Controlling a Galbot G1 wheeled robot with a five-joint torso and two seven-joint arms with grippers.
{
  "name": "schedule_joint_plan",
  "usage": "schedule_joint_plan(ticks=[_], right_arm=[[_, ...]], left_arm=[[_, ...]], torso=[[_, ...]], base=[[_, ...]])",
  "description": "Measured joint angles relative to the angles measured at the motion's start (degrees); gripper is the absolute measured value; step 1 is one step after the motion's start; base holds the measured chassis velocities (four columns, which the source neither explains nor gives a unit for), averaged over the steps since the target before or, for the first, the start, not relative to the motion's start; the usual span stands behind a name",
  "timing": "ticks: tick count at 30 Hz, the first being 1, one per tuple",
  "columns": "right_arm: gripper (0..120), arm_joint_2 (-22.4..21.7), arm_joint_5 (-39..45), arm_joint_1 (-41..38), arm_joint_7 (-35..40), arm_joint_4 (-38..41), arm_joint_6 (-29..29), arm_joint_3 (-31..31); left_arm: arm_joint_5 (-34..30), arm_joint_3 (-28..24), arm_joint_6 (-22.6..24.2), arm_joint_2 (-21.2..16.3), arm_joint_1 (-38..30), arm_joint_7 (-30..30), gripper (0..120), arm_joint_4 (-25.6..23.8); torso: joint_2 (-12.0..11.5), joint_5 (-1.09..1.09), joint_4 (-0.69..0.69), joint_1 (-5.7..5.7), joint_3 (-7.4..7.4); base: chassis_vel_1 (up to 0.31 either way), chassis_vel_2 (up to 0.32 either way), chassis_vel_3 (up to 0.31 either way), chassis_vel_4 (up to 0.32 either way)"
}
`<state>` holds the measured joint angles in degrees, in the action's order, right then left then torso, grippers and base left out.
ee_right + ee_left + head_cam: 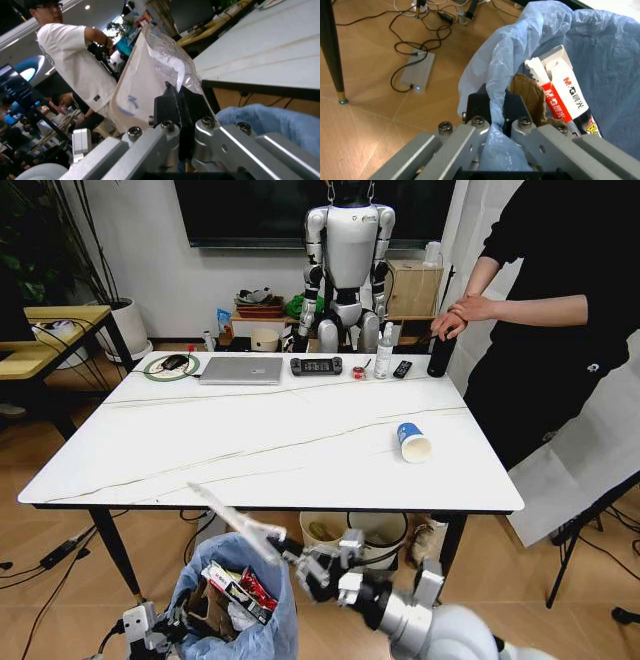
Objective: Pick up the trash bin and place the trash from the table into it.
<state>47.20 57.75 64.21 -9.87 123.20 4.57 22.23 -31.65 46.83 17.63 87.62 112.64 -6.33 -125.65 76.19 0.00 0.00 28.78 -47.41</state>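
Below the worktop's (pixel 150 480) near edge, your left gripper (pixel 492 112) pinches the trash bin's (pixel 262 635) bag rim while your right gripper (pixel 175 108) clamps a clear wrapper (pixel 228 518) above it: release there, then fetch the blue paper cup (pixel 412 441) near the right edge.

The white marble-veined table (pixel 250 440) stands ahead of the right gripper (pixel 285 548). A blue paper cup (pixel 411 442) lies on its side beyond that gripper; laptop (pixel 241 370), controller (pixel 316 366) and spray bottle (pixel 384 352) line the far edge.
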Motion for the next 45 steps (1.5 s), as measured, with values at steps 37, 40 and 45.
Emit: schedule_joint_plan(ticks=[37, 40, 45], right_arm=[[71, 2.9, -9.2, 5.3, 1.5, -4.1, 0.4, -7.6], [79, 3.8, -10.9, 5.5, 2.7, -4.2, 0.2, -12.0], [98, 6.5, -14.5, 5.0, 7.3, -6.2, -0.6, -22.3]], left_arm=[[0.0, -0.2, -1.6, 0.2, 1.0, -1.7, 0, -3.6], [0.0, -0.3, -1.9, 0.1, 1.2, -1.9, 0, -3.8], [0.0, -0.3, -2.3, -0.3, 1.4, -2.6, 0, -4.2]], torso=[[0.0, 0.01, -0.01, 0.00, -0.01], [0.0, 0.01, 0.00, 0.00, -0.01], [0.0, 0.01, -0.01, 0.00, -0.01]], base=[[0.000, 0.000, 0.000, 0.000], [0.000, 0.000, 0.000, 0.000], [0.000, 0.000, 0.000, 0.000]])
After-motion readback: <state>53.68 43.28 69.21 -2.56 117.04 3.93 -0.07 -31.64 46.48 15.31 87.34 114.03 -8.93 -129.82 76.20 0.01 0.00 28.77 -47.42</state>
